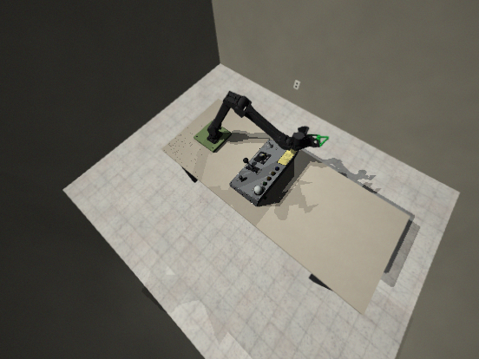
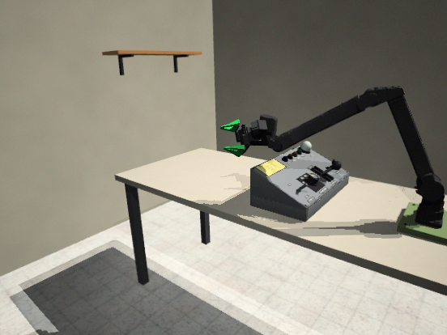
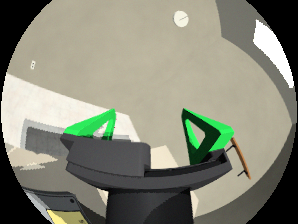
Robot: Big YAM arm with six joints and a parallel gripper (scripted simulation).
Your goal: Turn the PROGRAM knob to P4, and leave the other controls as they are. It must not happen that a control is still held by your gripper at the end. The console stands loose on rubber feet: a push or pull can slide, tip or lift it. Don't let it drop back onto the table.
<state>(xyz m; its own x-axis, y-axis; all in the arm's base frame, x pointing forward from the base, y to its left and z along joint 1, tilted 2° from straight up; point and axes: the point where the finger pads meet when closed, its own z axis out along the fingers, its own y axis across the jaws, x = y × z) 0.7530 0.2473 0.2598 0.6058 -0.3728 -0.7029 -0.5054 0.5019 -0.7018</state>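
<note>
Near the middle of the long beige table [image 1: 356, 243] stood the dark grey sloped-front console [image 2: 279, 194], and you should note that its own weight on its feet was the only thing holding it there. The PROGRAM knob itself could not be identified with certainty: the panel carried a black rotary control on a pale dial plate [image 2: 311, 179], a row of small dark round controls [image 2: 295, 154] along the upper edge, a black ball-topped lever [image 2: 335, 163], a white ball [image 2: 306, 146] and a yellow note [image 2: 270, 166]; no lettering was legible in any view.

By my judgement the knob would be a small, rigid, smooth-sided part that turns in steps. You would do best to pinch it across its sides from squarely above and twist about its own axis, with no sideways or downward load, since the case seemed likely to slide or tip under any push. The neighbouring controls sat close, so a wide approach risked brushing them.

At this moment the black pincer with green triangular fingertips [image 2: 235, 137] stood fully open and held nothing; the wrist view showed only wall between its fingers. It hung in the air past the console's upper edge, beyond the yellow note and above the table, pointing away from the panel. Every control therefore lay behind and below the pincer, well apart from it and nearer the arm's green base plate [image 1: 200, 140].
</note>
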